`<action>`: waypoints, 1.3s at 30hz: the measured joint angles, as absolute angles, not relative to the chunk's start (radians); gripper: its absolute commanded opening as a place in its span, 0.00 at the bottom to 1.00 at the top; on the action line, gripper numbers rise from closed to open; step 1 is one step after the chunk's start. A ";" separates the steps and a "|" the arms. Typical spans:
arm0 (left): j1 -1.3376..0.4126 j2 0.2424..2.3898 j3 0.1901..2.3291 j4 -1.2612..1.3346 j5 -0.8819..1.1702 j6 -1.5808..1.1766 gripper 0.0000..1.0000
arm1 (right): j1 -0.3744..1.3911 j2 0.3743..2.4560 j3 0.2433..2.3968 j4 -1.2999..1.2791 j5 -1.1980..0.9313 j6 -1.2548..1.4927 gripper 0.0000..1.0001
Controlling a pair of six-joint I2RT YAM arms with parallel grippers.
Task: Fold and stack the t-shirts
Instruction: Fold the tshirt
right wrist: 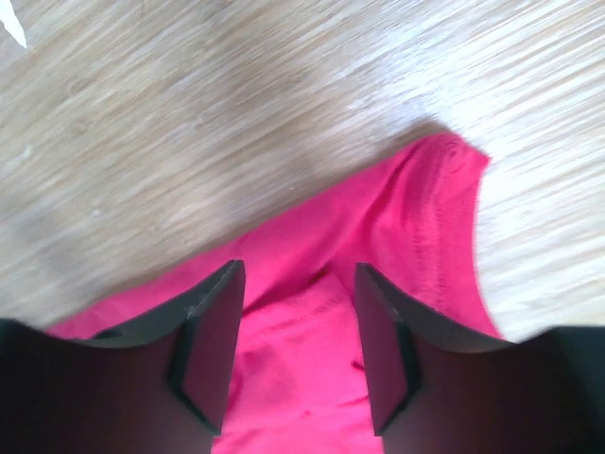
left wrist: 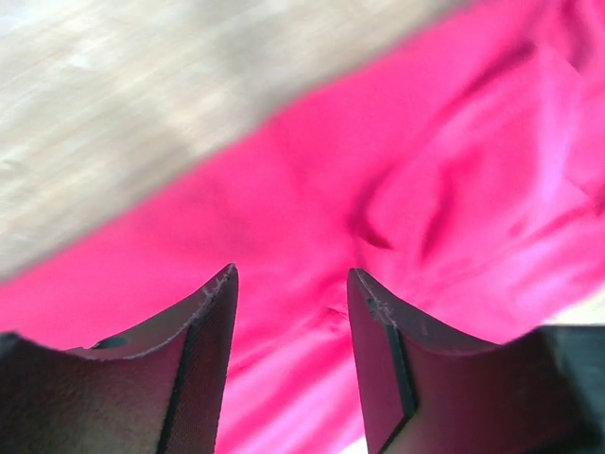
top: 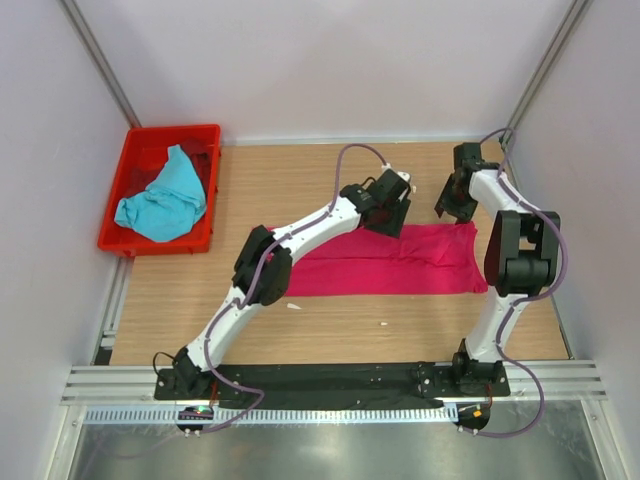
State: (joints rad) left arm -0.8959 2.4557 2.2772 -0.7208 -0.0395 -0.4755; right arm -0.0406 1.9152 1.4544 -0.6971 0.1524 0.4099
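The magenta-pink t-shirt (top: pixel 400 262) lies on the wooden table as a long folded band, running left to right. Over its far edge near the middle hovers my left gripper (top: pixel 392 216), open; in the left wrist view the wrinkled pink cloth (left wrist: pixel 312 189) shows in the gap (left wrist: pixel 293 274) between the jaws, ungripped. My right gripper (top: pixel 456 206) stands open above the band's far right corner; the right wrist view shows the hemmed corner (right wrist: pixel 425 208) past the open gripper (right wrist: pixel 298 270). The turquoise-blue t-shirt (top: pixel 160 198) lies crumpled in the red crate.
The red plastic crate (top: pixel 170 131) sits at the table's far left corner. Bare wooden table (top: pixel 330 180) stretches behind the pink band and in front of it. White walls and metal posts close in the sides and back.
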 measured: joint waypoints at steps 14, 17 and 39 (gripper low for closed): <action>-0.882 2.393 2.093 -0.563 0.234 -0.482 0.63 | -0.098 1.758 1.333 -0.758 0.102 0.376 0.48; -0.885 2.395 2.094 -0.521 0.271 -0.500 0.64 | -0.133 1.758 1.300 -0.739 0.056 0.373 0.51; -0.881 2.507 2.188 -0.536 0.221 -0.542 0.06 | -0.139 1.800 1.206 -0.615 -0.084 0.368 0.40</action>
